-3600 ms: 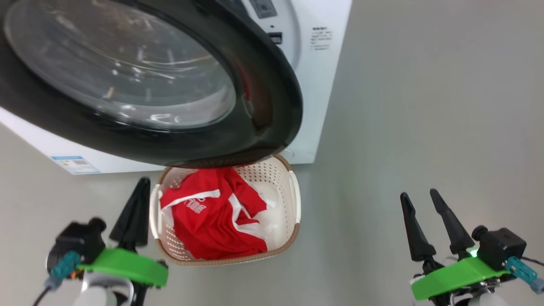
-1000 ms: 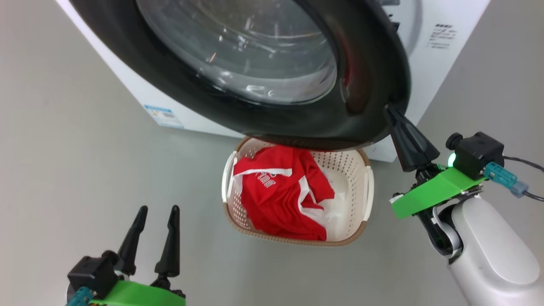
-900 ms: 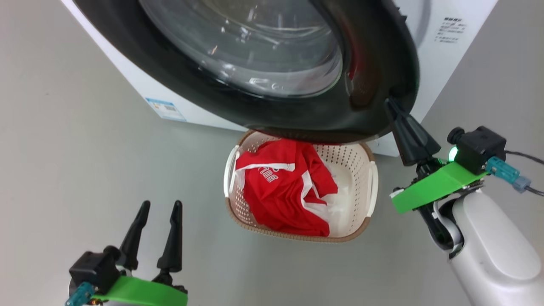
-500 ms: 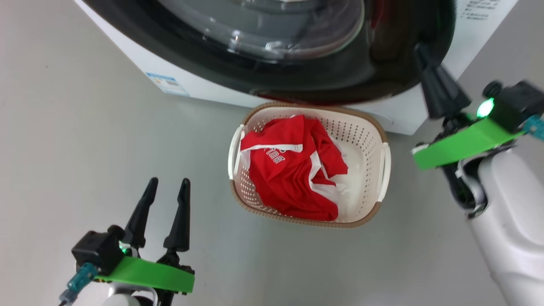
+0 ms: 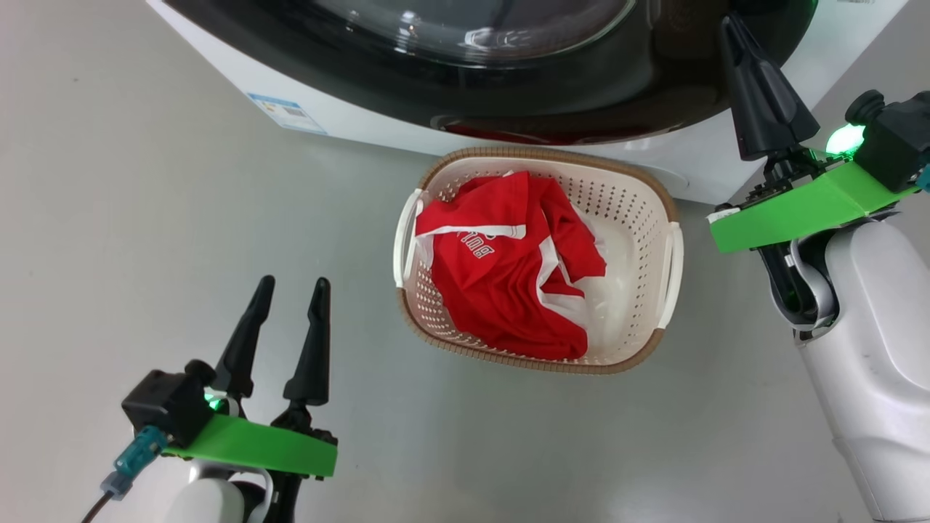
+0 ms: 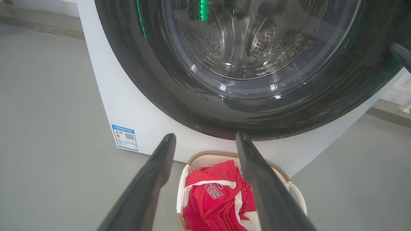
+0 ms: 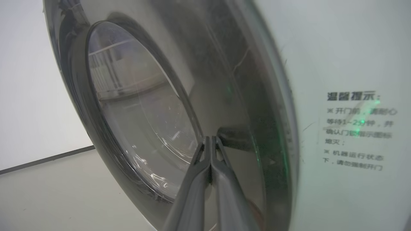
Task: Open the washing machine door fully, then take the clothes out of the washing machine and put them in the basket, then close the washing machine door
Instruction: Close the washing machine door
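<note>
Your right hand (image 7: 210, 140), closed, touches the washing machine door (image 5: 581, 94) with its tips; your left hand (image 5: 294, 283) is open, the basket (image 5: 538, 367) to its right.

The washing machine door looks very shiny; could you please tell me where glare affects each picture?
Head view: white highlights streak the door glass; its black rim mirrors red. Left wrist view: green streaks reflect at the top. Right wrist view: the glass mirrors a railing; green glow tints the washing machine label.

Left arm (image 5: 207, 501) jaws apart, right arm (image 5: 868, 356) jaws together.
</note>
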### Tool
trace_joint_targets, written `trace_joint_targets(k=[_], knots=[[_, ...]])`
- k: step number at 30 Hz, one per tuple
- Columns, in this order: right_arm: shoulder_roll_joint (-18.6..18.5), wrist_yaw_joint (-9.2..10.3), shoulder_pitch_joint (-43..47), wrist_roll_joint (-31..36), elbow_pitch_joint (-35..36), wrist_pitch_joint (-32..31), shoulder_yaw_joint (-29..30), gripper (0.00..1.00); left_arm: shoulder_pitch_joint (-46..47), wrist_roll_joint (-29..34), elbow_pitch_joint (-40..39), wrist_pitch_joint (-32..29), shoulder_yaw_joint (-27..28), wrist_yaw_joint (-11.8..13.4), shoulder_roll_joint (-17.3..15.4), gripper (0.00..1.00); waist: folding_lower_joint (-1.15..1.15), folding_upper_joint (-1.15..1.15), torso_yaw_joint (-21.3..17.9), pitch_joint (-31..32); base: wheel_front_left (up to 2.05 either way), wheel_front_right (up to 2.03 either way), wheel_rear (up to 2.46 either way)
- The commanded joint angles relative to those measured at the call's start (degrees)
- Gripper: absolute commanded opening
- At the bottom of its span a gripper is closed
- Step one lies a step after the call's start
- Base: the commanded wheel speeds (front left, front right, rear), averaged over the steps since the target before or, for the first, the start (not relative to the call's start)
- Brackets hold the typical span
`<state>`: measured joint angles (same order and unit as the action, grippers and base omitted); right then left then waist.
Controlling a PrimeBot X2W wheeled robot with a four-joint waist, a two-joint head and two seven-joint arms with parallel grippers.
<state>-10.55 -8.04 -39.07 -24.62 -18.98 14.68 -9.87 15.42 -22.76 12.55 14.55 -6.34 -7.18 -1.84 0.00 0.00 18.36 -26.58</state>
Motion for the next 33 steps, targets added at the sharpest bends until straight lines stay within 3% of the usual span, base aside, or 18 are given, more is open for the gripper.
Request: trace_joint_targets(k=[1, 8, 10, 14, 15, 16, 17, 33], knots=[[0.4, 0.55, -0.46, -0.04, 1.14, 0.32, -0.63, 0.0, 0.14, 0.15, -0.9, 0.45, 1.96, -0.31, -1.04, 1.0, 0.0, 0.0, -0.46, 0.96, 0.0, 0.0, 0.0], [0.91, 0.55, 5.52, -0.95, 0.71, 0.32, -3.5, 0.0, -1.47, 1.31, -0.42, 0.45, 3.37, -0.31, -1.04, 1.0, 0.0, 0.0, -2.1, 4.53, 0.0, 0.0, 0.0], [1.01, 0.55, 6.41, -1.07, 0.82, 0.32, -3.79, 0.04, -1.74, 1.53, -0.37, 0.45, 3.65, -0.31, -1.04, 1.0, 0.0, 0.0, -2.42, 5.01, 0.0, 0.0, 0.0], [1.37, 0.55, 10.03, -1.44, 1.65, 0.32, -4.7, 0.33, -2.76, 2.44, -0.23, 0.45, 4.74, -0.31, -1.04, 1.0, 0.0, 0.0, -3.73, 6.85, 0.0, 0.0, 0.0], [1.46, 0.55, 10.96, -1.49, 1.87, 0.32, -4.9, 0.47, -3.05, 2.66, -0.19, 0.45, 5.0, -0.31, -1.04, 1.0, 0.0, 0.0, -4.09, 7.33, 0.0, 0.0, 0.0], [1.56, 0.55, 11.89, -1.52, 2.08, 0.32, -4.99, 0.78, -3.33, 2.94, -0.16, 0.45, 5.22, -0.31, -1.04, 1.0, 0.0, 0.0, -4.45, 7.83, 0.0, 0.0, 0.0], [1.72, 0.55, 12.82, -1.54, 2.26, 0.32, -5.04, 1.0, -3.63, 3.26, -0.12, 0.45, 5.45, -0.31, -1.04, 1.0, 0.0, 0.0, -4.84, 8.33, 0.0, 0.0, 0.0], [2.65, 0.55, 25.23, -1.92, 4.35, 0.32, -2.85, 1.0, -8.24, 6.66, -0.04, 0.45, 7.81, -0.31, -1.46, 1.0, 0.0, 0.0, -11.21, 16.06, 0.0, 0.0, 0.0]])
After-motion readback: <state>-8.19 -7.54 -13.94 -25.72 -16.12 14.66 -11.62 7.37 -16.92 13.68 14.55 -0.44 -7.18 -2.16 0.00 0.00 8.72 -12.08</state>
